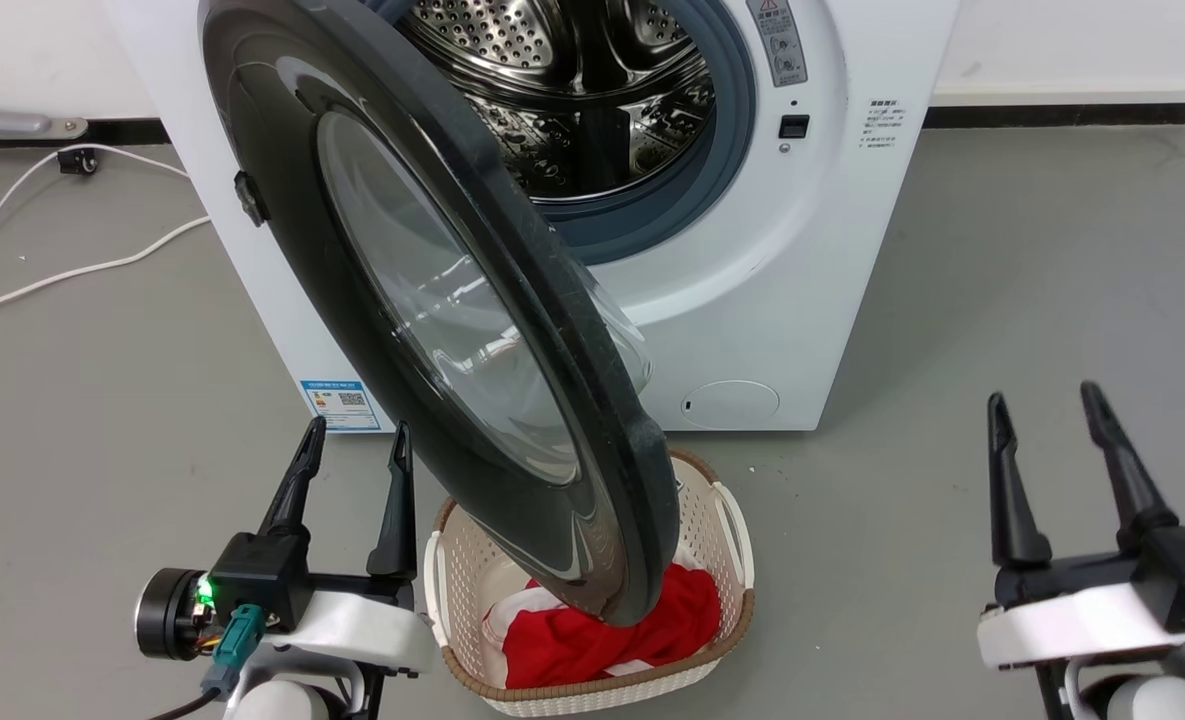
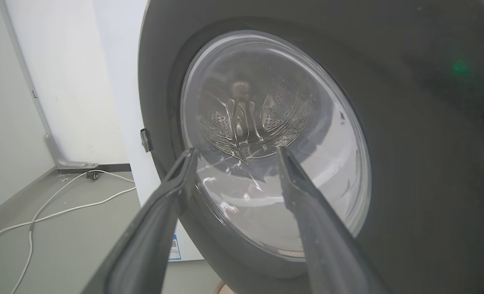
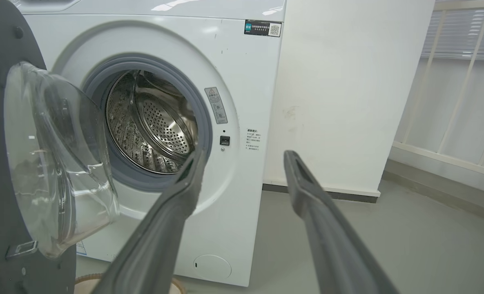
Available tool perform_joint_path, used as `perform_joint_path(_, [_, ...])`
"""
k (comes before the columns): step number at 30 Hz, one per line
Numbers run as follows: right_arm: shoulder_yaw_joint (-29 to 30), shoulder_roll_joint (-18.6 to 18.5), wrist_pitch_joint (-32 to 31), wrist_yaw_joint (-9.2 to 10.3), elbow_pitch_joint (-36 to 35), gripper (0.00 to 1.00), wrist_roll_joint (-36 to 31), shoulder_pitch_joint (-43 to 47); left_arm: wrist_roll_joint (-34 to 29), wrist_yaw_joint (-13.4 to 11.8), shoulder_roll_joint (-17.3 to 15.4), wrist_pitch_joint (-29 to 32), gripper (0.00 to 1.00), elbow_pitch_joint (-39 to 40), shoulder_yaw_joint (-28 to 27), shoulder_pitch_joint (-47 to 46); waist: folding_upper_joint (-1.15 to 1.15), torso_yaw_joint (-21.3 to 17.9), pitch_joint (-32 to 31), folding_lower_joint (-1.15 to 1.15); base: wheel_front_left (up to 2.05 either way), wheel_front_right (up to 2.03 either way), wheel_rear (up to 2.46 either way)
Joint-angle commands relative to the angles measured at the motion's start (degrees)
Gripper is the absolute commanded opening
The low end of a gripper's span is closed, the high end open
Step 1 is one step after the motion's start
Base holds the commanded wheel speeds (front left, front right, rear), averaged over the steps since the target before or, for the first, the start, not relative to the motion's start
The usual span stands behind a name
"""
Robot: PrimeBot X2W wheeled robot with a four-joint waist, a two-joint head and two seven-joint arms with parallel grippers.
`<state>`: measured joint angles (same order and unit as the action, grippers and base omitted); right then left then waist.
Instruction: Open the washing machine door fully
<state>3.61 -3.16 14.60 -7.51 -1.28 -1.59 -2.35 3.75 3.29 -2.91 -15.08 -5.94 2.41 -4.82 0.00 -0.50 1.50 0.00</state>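
Large round black-rimmed, glass-centred washing machine door (image 1: pixel 432 330) stands about half open. Left claw (image 1: pixel 359 428), spread and empty, sits just beside its outer face; right claw (image 1: pixel 1042 394), also spread and empty, is well apart. Opening looks unfinished: the free edge likely needs swinging further left.

Head view: high up, tilted forward and down onto the washing machine door (image 1: pixel 432 330), the drum (image 1: pixel 572 90) and the floor (image 1: pixel 1002 300); left wrist view: low, very near the door's outer face, looking through the glass toward the drum; right wrist view: farther back, on the door's inner side, facing straight into the drum; shared by all three: door and drum.
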Motion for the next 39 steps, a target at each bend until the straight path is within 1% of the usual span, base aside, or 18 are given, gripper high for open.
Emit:
perform_joint_path(1, [-0.1,0.3,-0.2,0.04,0.3,1.00,0.2,1.1,-0.1,-0.1,0.0,-0.1,1.00,0.1,-0.1,-0.1,0.00,0.0,0.0,0.00,0.00,0.00,0.00])
perform_joint_path(5, [-0.3,0.3,-0.4,0.04,2.9,1.00,1.7,2.5,-0.3,-0.1,0.0,-0.1,1.00,0.2,0.1,-0.3,0.00,0.0,0.2,0.00,0.00,0.00,0.00])
perform_joint_path(9, [0.0,0.3,0.0,0.04,5.1,1.00,2.8,2.0,-0.5,0.1,0.0,-0.1,1.00,0.2,0.1,-0.4,0.00,0.0,0.3,0.00,0.00,0.00,0.00])
perform_joint_path(21, [0.3,0.4,0.5,0.04,6.2,1.00,3.5,0.5,-0.3,0.3,0.0,-0.1,1.00,-0.2,0.2,-0.4,0.00,-0.1,0.3,0.00,0.00,0.00,0.00])
perform_joint_path(22, [0.3,0.4,0.5,0.04,6.2,1.00,3.5,0.5,-0.2,0.3,0.0,-0.1,0.94,-0.3,0.1,-0.4,0.00,0.0,0.3,0.00,0.00,0.00,0.00])
perform_joint_path(23, [0.3,0.4,0.5,0.04,6.2,1.00,3.6,0.5,-0.1,0.4,0.0,-0.1,0.75,-0.3,0.1,-0.4,0.00,0.0,0.3,0.00,0.00,0.00,0.00])
perform_joint_path(25, [0.3,0.4,0.5,0.04,6.2,1.00,3.7,0.5,-0.1,0.4,0.0,-0.1,0.22,-0.3,0.2,-0.3,0.00,-0.1,0.3,0.00,0.00,0.00,0.00])
perform_joint_path(26, [0.2,0.4,0.5,0.04,6.3,1.00,3.9,0.5,-0.1,0.5,0.0,-0.1,0.00,-0.3,0.2,-0.3,0.00,-0.1,0.3,0.00,0.00,0.00,0.00])
perform_joint_path(35, [0.2,0.4,0.6,0.04,6.3,1.00,4.4,0.3,0.1,0.6,0.0,-0.1,0.00,0.1,0.0,-0.9,0.00,-0.1,0.5,0.00,0.00,0.00,0.00])
perform_joint_path(39, [0.4,0.4,0.6,0.04,6.2,1.00,4.5,0.2,-0.1,0.7,0.0,-0.1,0.00,2.4,-0.5,-1.9,0.00,-0.1,0.6,0.00,0.00,0.00,0.00])
